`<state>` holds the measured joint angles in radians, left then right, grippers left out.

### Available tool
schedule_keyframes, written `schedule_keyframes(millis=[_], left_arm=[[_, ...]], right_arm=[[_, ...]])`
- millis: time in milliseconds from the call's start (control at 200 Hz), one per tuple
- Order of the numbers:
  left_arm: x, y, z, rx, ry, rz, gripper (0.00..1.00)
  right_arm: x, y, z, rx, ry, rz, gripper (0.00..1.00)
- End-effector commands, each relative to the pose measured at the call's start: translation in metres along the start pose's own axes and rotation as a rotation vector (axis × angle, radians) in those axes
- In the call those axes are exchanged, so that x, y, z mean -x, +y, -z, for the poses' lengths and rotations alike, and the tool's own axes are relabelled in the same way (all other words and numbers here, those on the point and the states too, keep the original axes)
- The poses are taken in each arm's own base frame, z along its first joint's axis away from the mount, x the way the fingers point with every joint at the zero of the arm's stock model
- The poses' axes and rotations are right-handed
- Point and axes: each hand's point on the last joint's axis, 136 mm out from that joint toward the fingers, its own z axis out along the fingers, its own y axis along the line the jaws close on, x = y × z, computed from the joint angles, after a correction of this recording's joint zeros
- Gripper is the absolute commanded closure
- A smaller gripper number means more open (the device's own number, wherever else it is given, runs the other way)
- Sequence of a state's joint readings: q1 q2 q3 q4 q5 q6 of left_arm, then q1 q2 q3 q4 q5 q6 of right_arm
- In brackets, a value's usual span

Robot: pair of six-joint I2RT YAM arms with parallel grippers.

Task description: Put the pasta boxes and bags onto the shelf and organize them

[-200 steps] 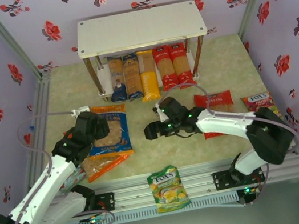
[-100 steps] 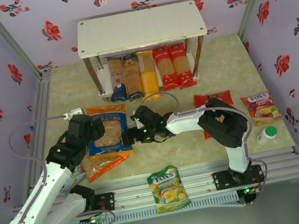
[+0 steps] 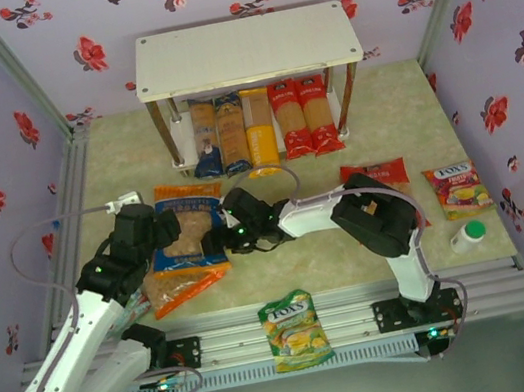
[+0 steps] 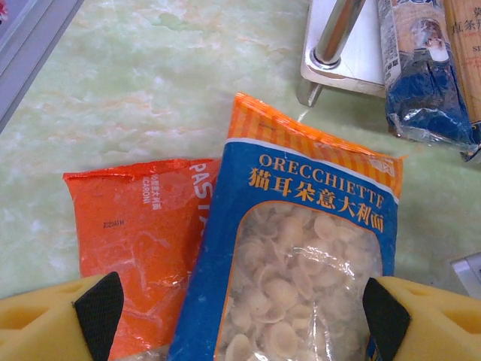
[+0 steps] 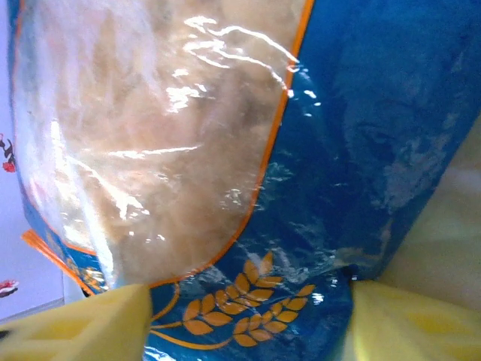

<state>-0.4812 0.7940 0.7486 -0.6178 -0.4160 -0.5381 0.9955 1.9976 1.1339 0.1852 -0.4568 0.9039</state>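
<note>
The shelf (image 3: 246,48) stands at the back, with the pasta boxes (image 3: 261,130) lying side by side on its lower board. A blue-and-orange bag (image 3: 193,234) lies on top of an orange bag (image 3: 182,286) left of centre. My left gripper (image 3: 155,233) hovers open over them, its fingertips wide apart above the blue-and-orange bag (image 4: 301,248) and the orange bag (image 4: 135,218). My right gripper (image 3: 217,239) reaches in from the right, closing. Its yellow fingers stand on either side of the blue-and-orange bag's (image 5: 316,150) lower corner. The red bag (image 3: 375,173) is partly hidden behind the right arm.
A shelf post (image 4: 338,30) and a brown box with a dark blue end (image 4: 425,98) sit just beyond the bags. Small Fox's candy bags lie at the right (image 3: 458,187) and on the front rail (image 3: 296,330). A white bottle (image 3: 467,236) stands at the right front.
The right arm has swung left from the table's middle to the blue-and-orange bag's right edge. The left arm has drawn back slightly towards the left.
</note>
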Motion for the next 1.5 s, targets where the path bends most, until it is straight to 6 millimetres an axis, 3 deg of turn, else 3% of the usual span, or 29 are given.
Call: schedule_keyframes(millis=[0,90,275,680,1100,1210,1260,1295,1495], left_arm=[[-0.004,0.003,-0.002,0.003,0.004,0.010,0.13],[-0.005,0.003,-0.003,0.000,0.005,0.011,0.14],[-0.009,0.003,-0.005,0.000,0.016,0.007,0.14],[-0.019,-0.003,-0.018,-0.003,0.061,-0.009,0.13],[-0.035,-0.008,-0.042,0.014,0.130,-0.029,0.11],[-0.035,-0.008,-0.043,0.017,0.133,-0.030,0.11],[-0.035,-0.008,-0.043,0.019,0.135,-0.032,0.11],[-0.036,-0.008,-0.043,0.018,0.136,-0.032,0.11],[-0.034,-0.006,-0.040,0.019,0.131,-0.029,0.11]], right_arm=[[-0.014,0.005,-0.003,0.007,0.040,-0.001,0.48],[-0.013,-0.002,0.005,-0.046,0.030,0.011,0.69],[-0.007,-0.018,0.028,-0.160,-0.018,0.034,1.00],[0.004,-0.073,0.121,-0.372,-0.144,0.004,1.00],[-0.030,-0.149,0.213,-0.633,-0.195,-0.074,1.00],[-0.035,-0.160,0.225,-0.661,-0.197,-0.092,1.00],[-0.037,-0.161,0.225,-0.663,-0.186,-0.095,0.85],[-0.038,-0.161,0.226,-0.665,-0.179,-0.093,0.81],[-0.039,-0.162,0.246,-0.731,-0.204,-0.063,0.79]])
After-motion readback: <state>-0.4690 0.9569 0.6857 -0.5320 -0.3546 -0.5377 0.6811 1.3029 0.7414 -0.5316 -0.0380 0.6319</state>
